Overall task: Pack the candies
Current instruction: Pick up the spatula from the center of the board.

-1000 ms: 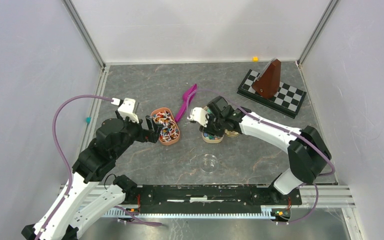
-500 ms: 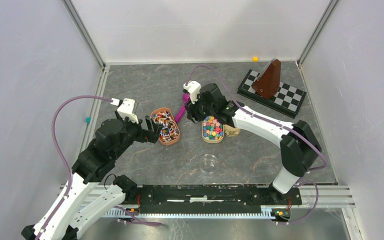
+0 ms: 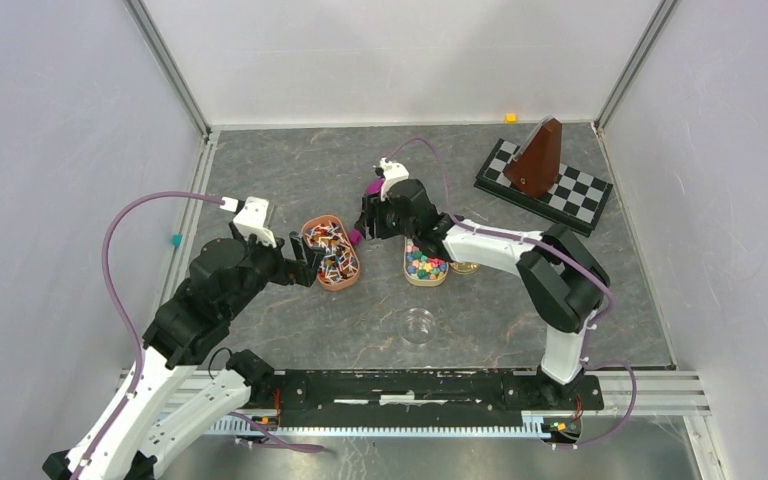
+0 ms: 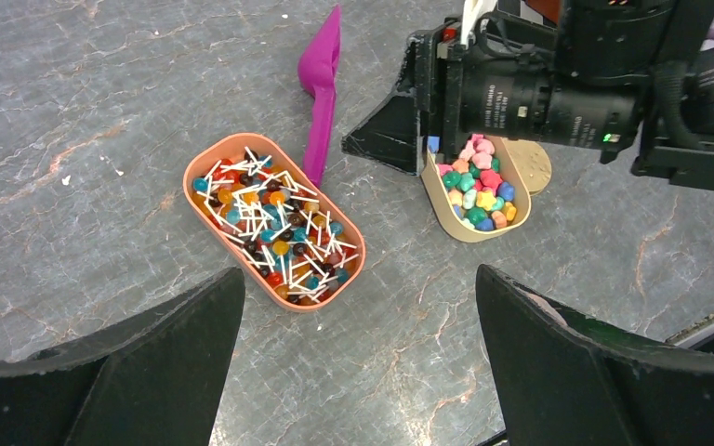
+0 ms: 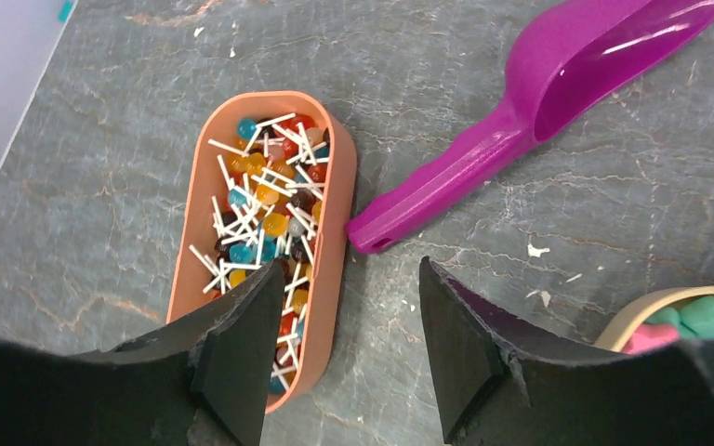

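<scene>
The candies (image 3: 425, 263) are tiny star-like pieces in mixed bright colours, filling a beige oval tray (image 4: 449, 214); they also show in the left wrist view (image 4: 479, 186) and at the right wrist view's lower right corner (image 5: 707, 316). A purple scoop (image 5: 539, 102) lies between the two trays, its handle end pointing at the orange tray. My right gripper (image 3: 363, 225) is open and empty, jaws wide, just above the scoop's handle end (image 5: 372, 232). My left gripper (image 4: 358, 372) is open and empty, high above the table by the orange tray's left side.
An orange-brown oval tray (image 3: 344, 283) of lollipop-like sweets with white sticks sits left of the scoop. A gold lid (image 3: 465, 267) lies beside the beige tray. A small clear dish (image 3: 419, 325) sits nearer the front. A metronome (image 3: 540, 155) stands on a chessboard (image 3: 580, 200) at the back right.
My right gripper has swung from over the beige candy tray a little to the left, now over the scoop's handle; the candies are uncovered. The left arm has not moved.
</scene>
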